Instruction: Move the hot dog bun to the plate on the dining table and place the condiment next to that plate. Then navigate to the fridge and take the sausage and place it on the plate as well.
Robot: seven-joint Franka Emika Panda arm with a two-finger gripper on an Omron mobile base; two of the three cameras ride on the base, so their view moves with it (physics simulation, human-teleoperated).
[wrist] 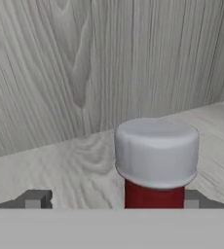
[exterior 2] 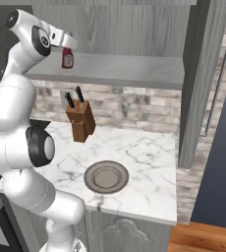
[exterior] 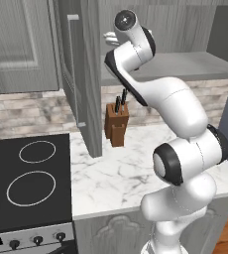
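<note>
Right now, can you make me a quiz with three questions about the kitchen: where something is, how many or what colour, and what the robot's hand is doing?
1. Where does the ketchup bottle stand?
A. on the grey shelf inside the cupboard
B. on the stove
C. in the round dish

2. How many dark knife handles stick out of the wooden knife block?
A. none
B. two
C. five

3. How is the hand at the bottle?
A. shut tight beside it
B. open, a finger on each side of the neck
C. carrying it over the counter

Answers: 1 A, the right base view shows it up on the shelf. 2 B, two handles show. 3 B, the hand view shows the fingers apart.
</note>
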